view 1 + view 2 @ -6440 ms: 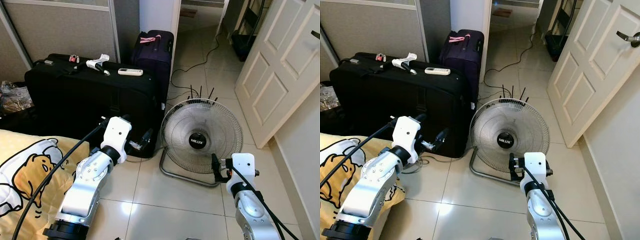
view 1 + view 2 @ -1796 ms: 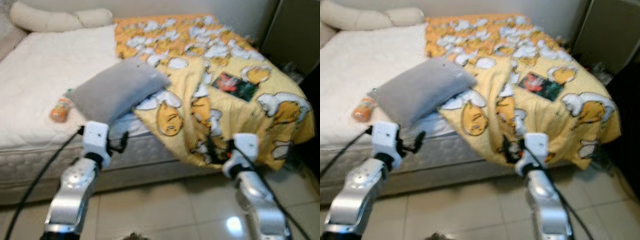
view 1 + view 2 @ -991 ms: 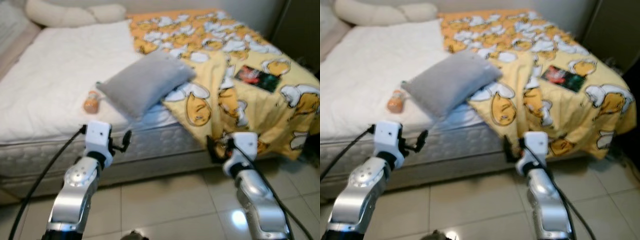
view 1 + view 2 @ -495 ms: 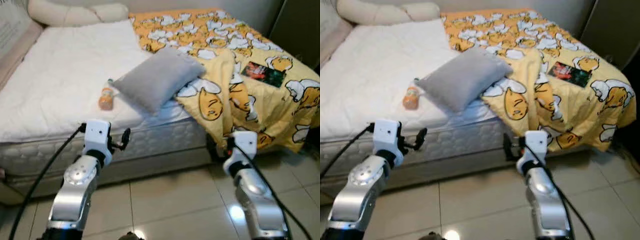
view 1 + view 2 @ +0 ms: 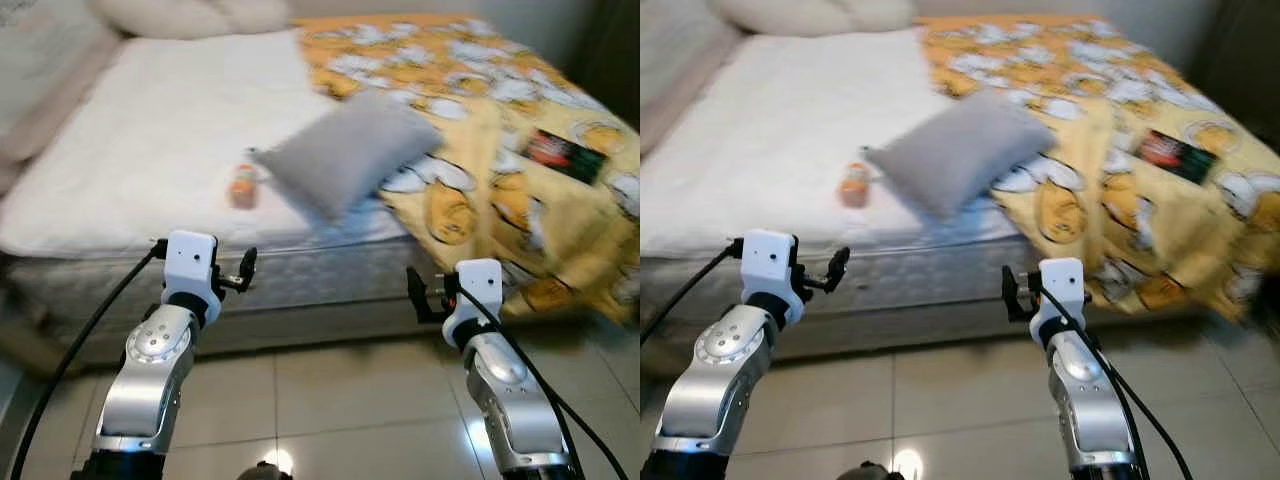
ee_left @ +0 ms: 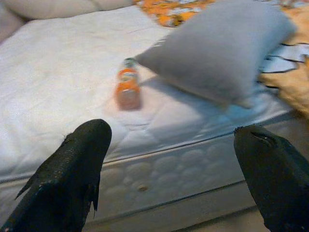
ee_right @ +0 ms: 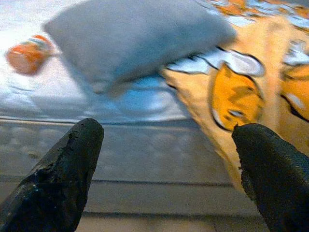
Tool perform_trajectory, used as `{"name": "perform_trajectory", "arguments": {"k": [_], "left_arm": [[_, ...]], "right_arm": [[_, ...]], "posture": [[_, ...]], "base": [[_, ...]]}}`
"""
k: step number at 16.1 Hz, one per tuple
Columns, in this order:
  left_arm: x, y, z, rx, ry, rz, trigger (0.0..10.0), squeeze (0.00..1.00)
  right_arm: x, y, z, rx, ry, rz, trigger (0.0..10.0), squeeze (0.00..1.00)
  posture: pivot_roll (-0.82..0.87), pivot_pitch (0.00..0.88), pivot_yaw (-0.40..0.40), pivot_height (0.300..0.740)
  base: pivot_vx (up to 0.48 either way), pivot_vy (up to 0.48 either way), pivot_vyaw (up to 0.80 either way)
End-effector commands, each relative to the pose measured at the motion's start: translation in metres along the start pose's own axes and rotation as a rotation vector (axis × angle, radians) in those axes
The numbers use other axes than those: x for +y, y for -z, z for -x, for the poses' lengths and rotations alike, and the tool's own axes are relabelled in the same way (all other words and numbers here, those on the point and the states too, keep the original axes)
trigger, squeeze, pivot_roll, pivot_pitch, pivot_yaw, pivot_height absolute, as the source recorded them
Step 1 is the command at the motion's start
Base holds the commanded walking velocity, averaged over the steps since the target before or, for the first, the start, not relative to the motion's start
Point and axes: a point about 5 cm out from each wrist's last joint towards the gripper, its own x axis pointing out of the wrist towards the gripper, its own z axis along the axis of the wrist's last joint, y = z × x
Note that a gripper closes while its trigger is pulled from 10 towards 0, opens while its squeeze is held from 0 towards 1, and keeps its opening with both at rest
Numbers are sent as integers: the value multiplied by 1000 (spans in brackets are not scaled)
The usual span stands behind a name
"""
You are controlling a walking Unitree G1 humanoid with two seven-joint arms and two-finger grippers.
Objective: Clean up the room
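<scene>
An orange bottle [image 5: 241, 186] lies on its side on the white mattress [image 5: 130, 170]. A grey pillow [image 5: 345, 150] rests just to its right, overlapping a yellow cartoon-print blanket [image 5: 480, 110]. A dark booklet [image 5: 562, 153] lies on the blanket. My left gripper [image 5: 248, 268] hovers open in front of the bed's side, below the bottle [image 6: 128, 90]. My right gripper [image 5: 415, 295] is open too, low before the bed edge under the pillow [image 7: 135, 36]. Both are empty and apart from the bed.
Cream pillows [image 5: 190, 15] sit at the head of the bed, beside a padded headboard [image 5: 40, 60] on the left. Glossy tiled floor [image 5: 330, 420] lies between me and the mattress side [image 5: 320, 275]. The picture is slightly blurred.
The camera swung from a suitcase and fan to the bed, then kept panning left, so bottle and pillow sit further right. Both arms keep their pose, grippers still open.
</scene>
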Motion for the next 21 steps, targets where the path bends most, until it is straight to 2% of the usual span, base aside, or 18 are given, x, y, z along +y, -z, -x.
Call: {"name": "perform_trajectory", "arguments": {"k": [1,6,15,18,21], "left_arm": [[1,1,0,4,-13,-5,10000,0],[1,1,-2,4,-12,-7,10000,0],[-1,3,-1,2,-2,24,10000,0],[-1,3,-1,1,-4,28,10000,0],[0,3,-1,-2,-7,27,10000,0]], "right_arm": [[3,-4,-4,-17,-14,8,10000,0],[5,-3,-5,-4,-27,27,10000,0],[4,1,-7,21,-24,52,10000,0],[10,-1,-9,14,-76,70,10000,0],[16,-2,-11,10,-99,77,10000,0]], "posture": [[31,0,28,740],[28,0,32,740],[26,0,30,740],[28,0,26,740],[32,0,21,740]], "base": [[296,0,800],[284,0,585],[270,0,0],[252,0,0],[252,0,800]]}}
